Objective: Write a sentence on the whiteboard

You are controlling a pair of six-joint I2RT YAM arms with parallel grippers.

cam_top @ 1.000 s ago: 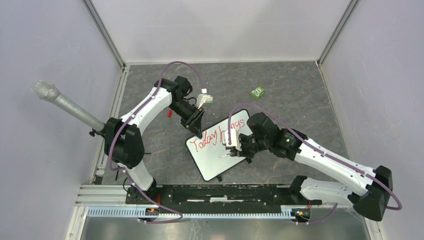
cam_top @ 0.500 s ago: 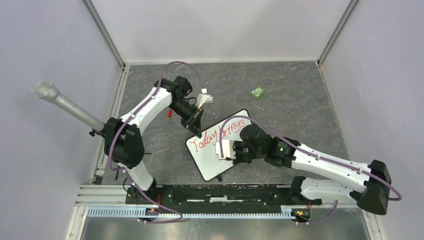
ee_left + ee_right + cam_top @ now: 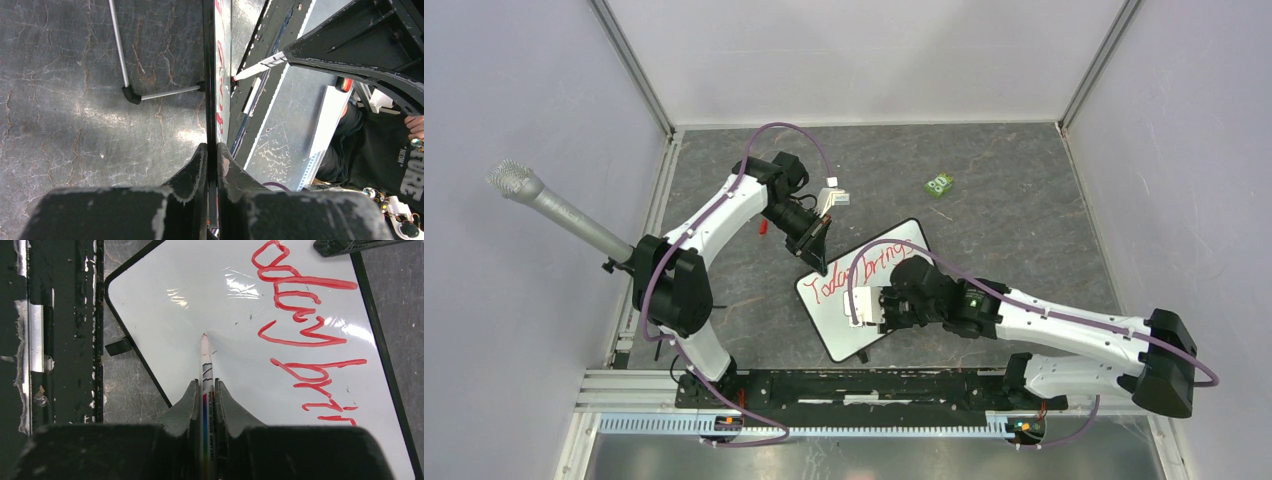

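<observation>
At mid-table sits the whiteboard [image 3: 829, 322], its sentence [image 3: 869, 268] along the far side. The left wrist view shows the left gripper [image 3: 211, 147] pinching its rim. The right wrist view shows the right gripper [image 3: 205, 385] clamping a marker [image 3: 205, 360] over bare white.

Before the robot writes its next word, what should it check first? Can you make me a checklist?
1. Left end effector pinching the whiteboard by its edge: ok.
2. Marker gripped in the right end effector: ok.
3. Marker tip over blank board, clear of the red words: ok.
4. Tip touching the surface: cannot tell.
5. Blank space around the tip for another word: ok.
6. Sentence finished: not ok, it reads only "Today brings".
</observation>
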